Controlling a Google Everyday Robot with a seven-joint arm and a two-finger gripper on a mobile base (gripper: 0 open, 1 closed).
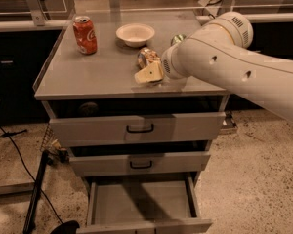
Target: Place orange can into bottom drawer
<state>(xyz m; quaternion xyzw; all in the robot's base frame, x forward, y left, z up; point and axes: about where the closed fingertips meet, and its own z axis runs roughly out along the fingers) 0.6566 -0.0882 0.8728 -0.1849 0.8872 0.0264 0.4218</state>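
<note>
The orange can (147,57) lies on its side on the grey cabinet top, right of centre, with a mottled orange-tan label and a silver end. My gripper (149,74) sits at the can's near side, touching or just in front of it, and the white arm hides the can's right part. The bottom drawer (141,200) is pulled open below, showing a flat grey floor with nothing in it.
A red cola can (84,34) stands at the back left of the top. A white bowl (135,33) sits at the back centre. A green can (177,39) peeks out behind my arm. The two upper drawers (139,128) are shut. A black cable and stand (36,194) are on the floor at the left.
</note>
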